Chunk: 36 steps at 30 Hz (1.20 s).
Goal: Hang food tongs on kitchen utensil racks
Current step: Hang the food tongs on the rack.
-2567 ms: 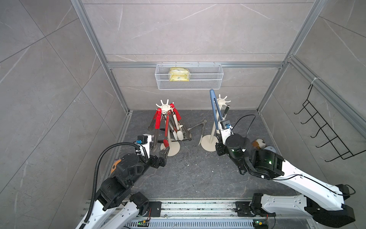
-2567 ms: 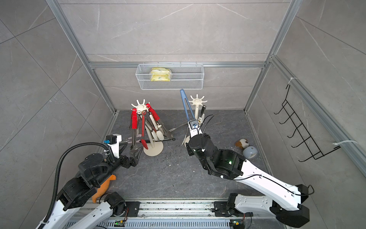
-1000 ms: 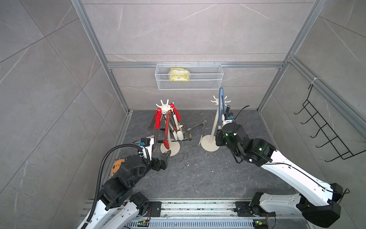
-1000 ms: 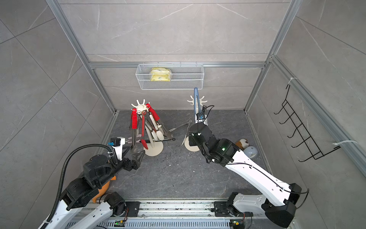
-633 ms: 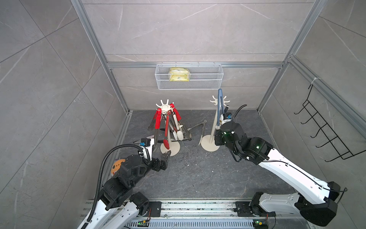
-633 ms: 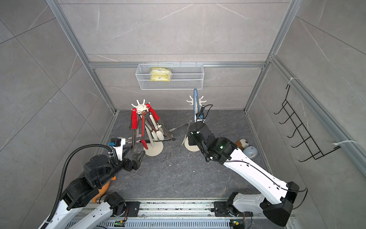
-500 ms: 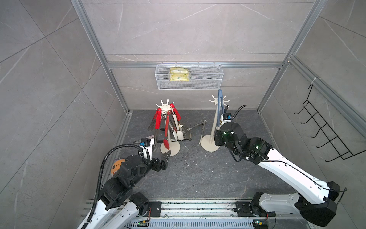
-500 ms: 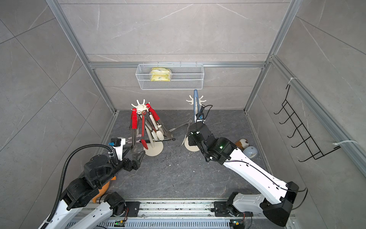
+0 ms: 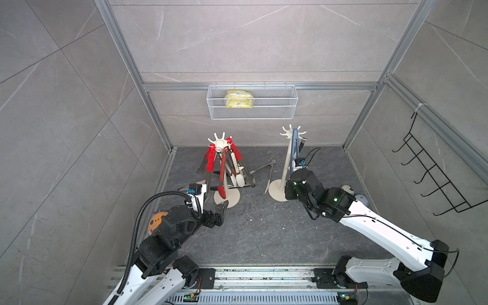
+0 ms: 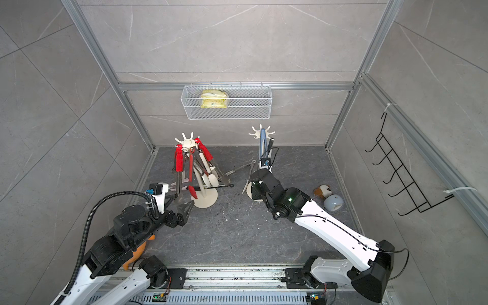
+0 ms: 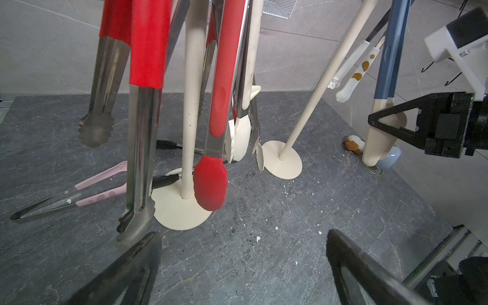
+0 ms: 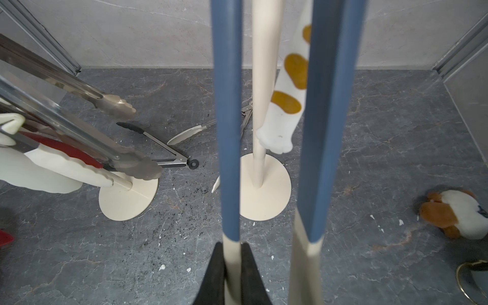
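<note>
The right arm (image 9: 383, 232) reaches from the near rail diagonally forward and inward. Its white forearm runs low over the table (image 9: 264, 232), and its black wrist bends in beside the foot of the right rack (image 9: 286, 163). The right end effector (image 12: 231, 253) is pinched on the cream lower end of one leg of the blue tongs (image 12: 228, 105), while the other leg hangs free just beside it. The blue tongs stand nearly upright along the rack's pole, and in both top views their top end is up at the crown of hooks. Whether the ring sits on a hook I cannot tell. Cat-paw tongs (image 12: 285, 105) hang on the same rack.

The left arm (image 9: 169, 232) is folded, elbow raised, with the forearm pointing forward toward the base of the left rack (image 9: 232, 198). The left end effector (image 11: 241, 233) hovers high in front of that rack, its fingers spread wide with nothing between them. Red tongs (image 11: 219, 105) hang on the left rack, and pink-tipped tongs (image 11: 100, 184) lie on the table beside it.
</note>
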{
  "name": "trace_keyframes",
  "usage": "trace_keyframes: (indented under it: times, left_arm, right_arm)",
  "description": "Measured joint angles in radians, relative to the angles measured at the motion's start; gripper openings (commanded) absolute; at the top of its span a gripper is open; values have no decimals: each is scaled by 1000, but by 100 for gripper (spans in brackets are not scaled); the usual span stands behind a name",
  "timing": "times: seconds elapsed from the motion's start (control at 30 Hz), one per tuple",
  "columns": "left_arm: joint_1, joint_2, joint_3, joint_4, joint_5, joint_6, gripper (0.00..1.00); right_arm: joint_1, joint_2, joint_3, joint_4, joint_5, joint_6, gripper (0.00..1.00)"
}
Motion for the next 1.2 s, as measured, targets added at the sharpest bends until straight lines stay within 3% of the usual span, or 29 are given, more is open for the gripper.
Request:
trace_keyframes:
  times: [0.67, 0.87, 1.2]
  left_arm:
    - [0, 7, 0, 0, 0, 0, 99]
    - [0, 18, 0, 0, 0, 0, 99]
    - [0, 27, 0, 1, 0, 0, 99]
  right_arm:
    - [0, -1, -36, 43, -12, 0, 3]
    - [-2, 6, -36, 50, -16, -1, 14]
    - [-23, 36, -2, 42, -54, -5, 19]
